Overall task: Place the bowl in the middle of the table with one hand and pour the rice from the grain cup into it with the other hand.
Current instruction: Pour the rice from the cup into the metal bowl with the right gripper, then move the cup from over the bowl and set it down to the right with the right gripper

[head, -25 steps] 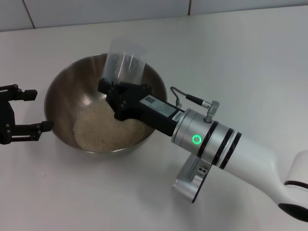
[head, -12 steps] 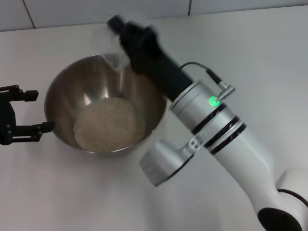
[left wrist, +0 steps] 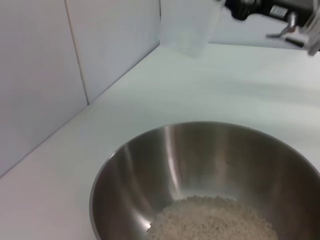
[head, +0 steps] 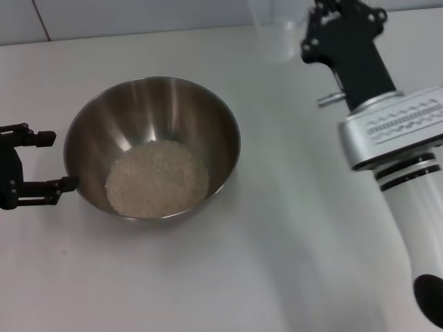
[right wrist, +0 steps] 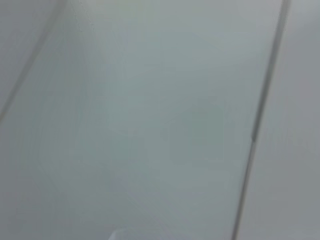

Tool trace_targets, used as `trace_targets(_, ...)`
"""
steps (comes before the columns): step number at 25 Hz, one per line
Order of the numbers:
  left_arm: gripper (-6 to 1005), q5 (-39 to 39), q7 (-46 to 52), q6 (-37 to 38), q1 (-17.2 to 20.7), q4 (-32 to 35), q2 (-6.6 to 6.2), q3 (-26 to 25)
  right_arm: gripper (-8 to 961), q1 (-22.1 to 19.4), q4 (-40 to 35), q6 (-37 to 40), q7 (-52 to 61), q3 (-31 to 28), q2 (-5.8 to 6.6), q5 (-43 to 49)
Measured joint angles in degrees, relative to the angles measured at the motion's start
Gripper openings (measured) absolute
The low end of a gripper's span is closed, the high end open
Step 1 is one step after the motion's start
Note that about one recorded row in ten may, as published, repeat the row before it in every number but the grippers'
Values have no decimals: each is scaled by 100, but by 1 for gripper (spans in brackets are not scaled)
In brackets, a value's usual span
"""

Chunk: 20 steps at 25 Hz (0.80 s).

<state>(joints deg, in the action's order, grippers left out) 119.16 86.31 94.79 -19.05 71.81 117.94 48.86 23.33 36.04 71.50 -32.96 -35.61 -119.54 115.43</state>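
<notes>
White tiles form the wall (left wrist: 105, 45) behind the table (head: 277, 228), and both the head view and the left wrist view show how this wall meets the far edge. At the left edge of the tabletop we see the left gripper (head: 38, 160), its jaws wide apart and holding nothing, with the lower fingertip just beside the rim of the bowl (head: 152, 146). We cannot tell if it touches the rim. The bowl stands left of the middle of the table, and the rice (head: 157, 178) lies as a pale heap in its bottom. Toward the far right corner, the right gripper (head: 304, 31) holds the grain cup (head: 277, 28) above the table, well apart from the bowl. The cup looks empty; the head view cuts off its top, and the left wrist view shows it near the wall. The right gripper's jaws are closed on the cup. The right wrist view gives only blurred pale surfaces.
</notes>
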Motion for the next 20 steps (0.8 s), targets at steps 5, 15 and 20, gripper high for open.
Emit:
trace_targets(5, 817, 0, -6, 5, 13, 0, 0, -20, 52, 213, -1248, -381, 1788, -8, -24, -25)
trace_targets(15, 817, 1, -2, 5, 39, -1, 9, -2, 62, 745, -2094, -1855, 2777, 595, 16, 57)
trace_targets(20, 817, 1, 0, 5, 44, -16, 18, 14, 67, 855, -2124, -2129, 2798, 831, 17, 94)
